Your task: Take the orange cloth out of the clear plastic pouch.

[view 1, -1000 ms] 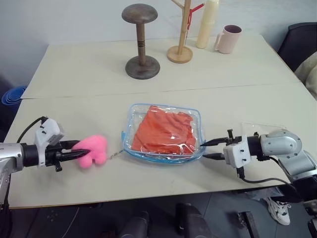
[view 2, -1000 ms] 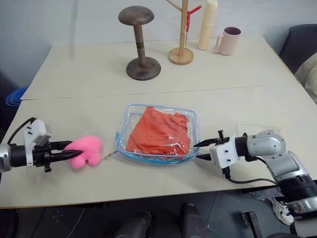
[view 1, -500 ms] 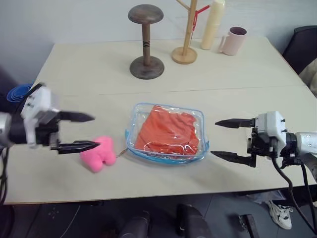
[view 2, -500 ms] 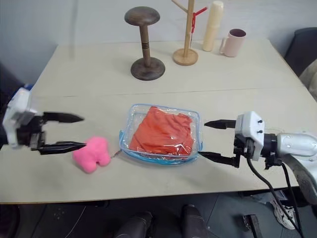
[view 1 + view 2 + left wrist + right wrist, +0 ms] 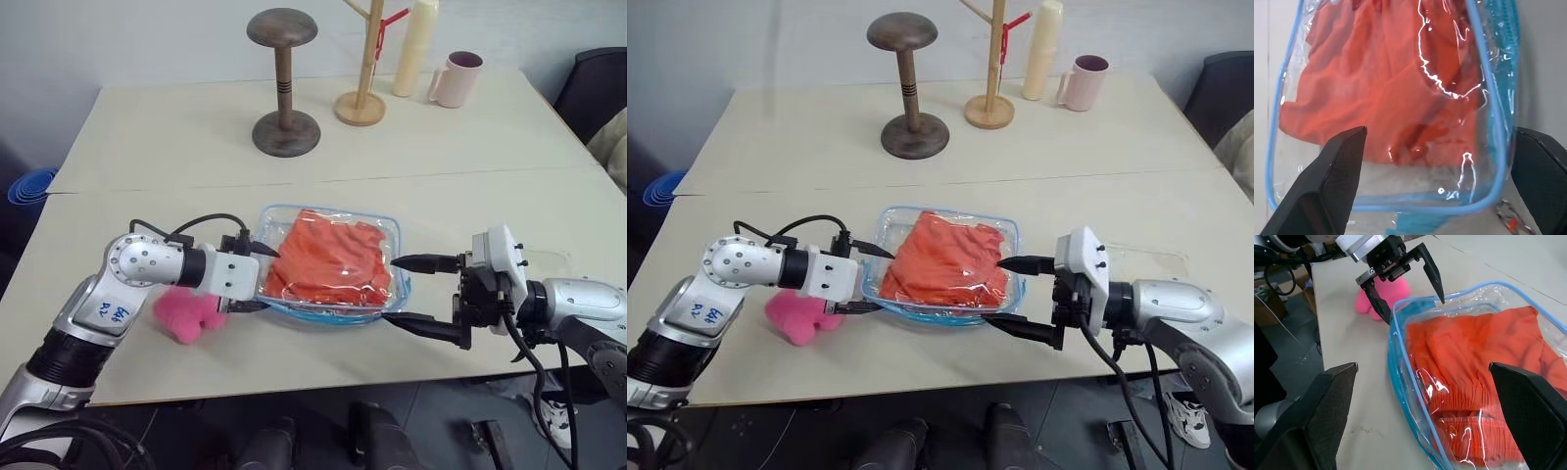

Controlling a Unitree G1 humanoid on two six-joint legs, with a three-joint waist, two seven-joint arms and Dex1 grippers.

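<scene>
Still inside the clear plastic pouch [image 5: 333, 262] at mid-table: the orange cloth [image 5: 328, 259], blurred by glare. Spread wide at either end, empty: left gripper [image 5: 257, 279], right gripper [image 5: 411, 292]. Half hidden behind the left arm: pink plush charm [image 5: 188, 313].

The clear plastic pouch [image 5: 331, 264] lies mid-table with the cloth [image 5: 328, 258] inside. The left gripper [image 5: 257, 278] sits at its left end, the right gripper [image 5: 409, 292] at its right. The plush charm [image 5: 188, 312] lies left (perhaps touching the arm). A stand [image 5: 284, 78], rack [image 5: 362, 59] and mug [image 5: 453, 78] stand behind.
</scene>
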